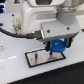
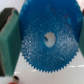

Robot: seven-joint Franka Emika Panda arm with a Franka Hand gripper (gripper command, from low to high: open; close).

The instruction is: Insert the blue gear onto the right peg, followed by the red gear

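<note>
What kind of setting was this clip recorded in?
Probably a robotics lab bench: a white tabletop bearing a grey black-bordered peg plate, and a white robot arm with its gripper shut on a blue gear.

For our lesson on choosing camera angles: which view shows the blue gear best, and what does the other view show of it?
The wrist view shows it best: the blue gear fills the picture, its toothed rim and centre hole plain, between the claw's fingers. The exterior view shows only a small blue patch under the arm, above the grey plate.
</note>
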